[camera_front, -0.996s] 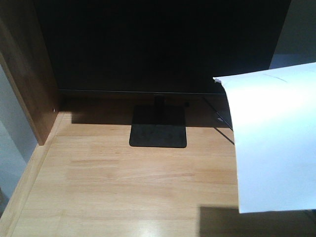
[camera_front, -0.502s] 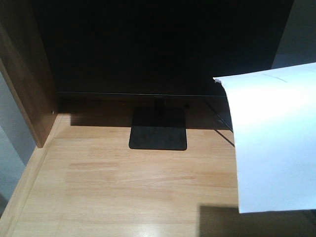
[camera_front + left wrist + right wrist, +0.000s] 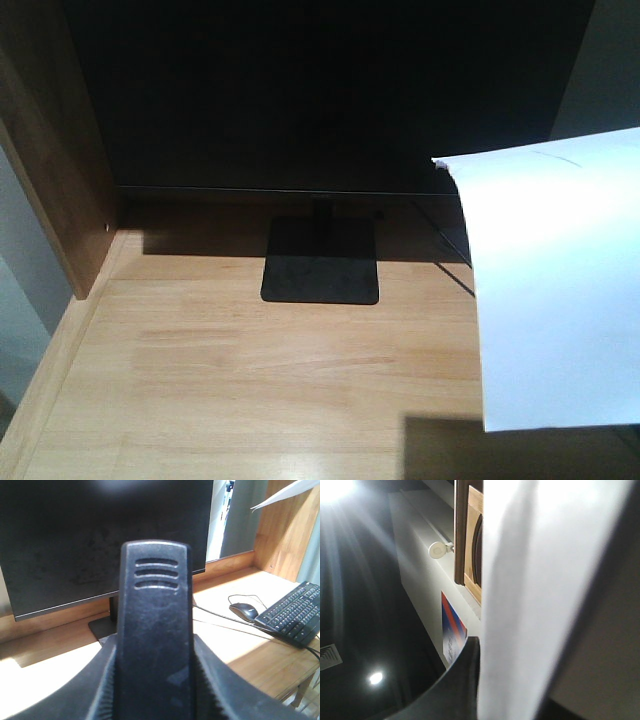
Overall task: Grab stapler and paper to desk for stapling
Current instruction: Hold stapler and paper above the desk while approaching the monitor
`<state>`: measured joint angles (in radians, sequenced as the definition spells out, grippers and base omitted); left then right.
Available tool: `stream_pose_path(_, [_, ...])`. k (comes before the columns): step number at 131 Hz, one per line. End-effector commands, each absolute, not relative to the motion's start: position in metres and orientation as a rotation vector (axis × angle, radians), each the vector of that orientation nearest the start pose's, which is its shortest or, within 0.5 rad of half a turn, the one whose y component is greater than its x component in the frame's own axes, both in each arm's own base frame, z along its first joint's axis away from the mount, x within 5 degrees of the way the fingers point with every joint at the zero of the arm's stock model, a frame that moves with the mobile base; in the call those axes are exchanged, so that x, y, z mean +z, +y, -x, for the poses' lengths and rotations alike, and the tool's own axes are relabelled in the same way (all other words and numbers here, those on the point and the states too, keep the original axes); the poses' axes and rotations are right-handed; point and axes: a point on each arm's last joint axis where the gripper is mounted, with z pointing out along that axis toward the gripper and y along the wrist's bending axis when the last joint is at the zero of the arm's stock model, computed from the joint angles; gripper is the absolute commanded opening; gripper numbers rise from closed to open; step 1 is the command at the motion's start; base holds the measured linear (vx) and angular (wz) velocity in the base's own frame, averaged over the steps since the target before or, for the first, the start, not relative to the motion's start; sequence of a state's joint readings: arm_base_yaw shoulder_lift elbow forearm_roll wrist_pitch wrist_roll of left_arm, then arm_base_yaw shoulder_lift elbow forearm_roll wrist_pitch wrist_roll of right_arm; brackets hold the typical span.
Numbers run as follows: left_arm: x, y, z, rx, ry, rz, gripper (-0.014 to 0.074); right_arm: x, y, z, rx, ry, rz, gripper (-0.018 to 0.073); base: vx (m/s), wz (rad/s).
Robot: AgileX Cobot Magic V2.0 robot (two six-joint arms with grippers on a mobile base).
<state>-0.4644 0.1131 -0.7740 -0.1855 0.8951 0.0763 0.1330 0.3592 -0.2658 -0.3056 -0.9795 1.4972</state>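
Note:
The black stapler (image 3: 155,605) stands upright between the left gripper's (image 3: 156,690) ribbed fingers (image 3: 102,685), which are shut on it; it fills the middle of the left wrist view, and its orange patch is hidden. The white paper (image 3: 555,290) hangs in the air at the right of the front view, above the pale wooden desk (image 3: 260,380), with a faint pen stroke near its top edge. In the right wrist view the paper (image 3: 530,580) runs edge-on through the right gripper (image 3: 512,700), which is shut on it beside one dark finger (image 3: 455,685). Neither gripper shows in the front view.
A large black monitor (image 3: 320,90) stands at the back of the desk on a flat black base (image 3: 320,272). A dark wooden side panel (image 3: 50,150) walls the left. A black mouse (image 3: 243,611) and keyboard (image 3: 295,612) lie at the desk's right.
The front view has shifted very slightly relative to the desk and monitor. The paper keeps the same place in the view.

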Motion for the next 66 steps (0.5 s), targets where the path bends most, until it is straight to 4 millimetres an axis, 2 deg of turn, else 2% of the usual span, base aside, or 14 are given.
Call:
stream_pose_path(1, [0.3842,-0.0037,0.0214,-0.531,1.559,-0.43,-0.0006,0.3603,0.0285,-0.0446,1.478,0.661,-0.126,-0.0002,0.0,0.0])
stream_pose_path(66, [0.3843,-0.0037,0.0214,-0.532,1.558,-0.429,-0.0006,0.3603,0.0285,-0.0446,1.478,0.661,-0.126,-0.0002,0.0,0.0])
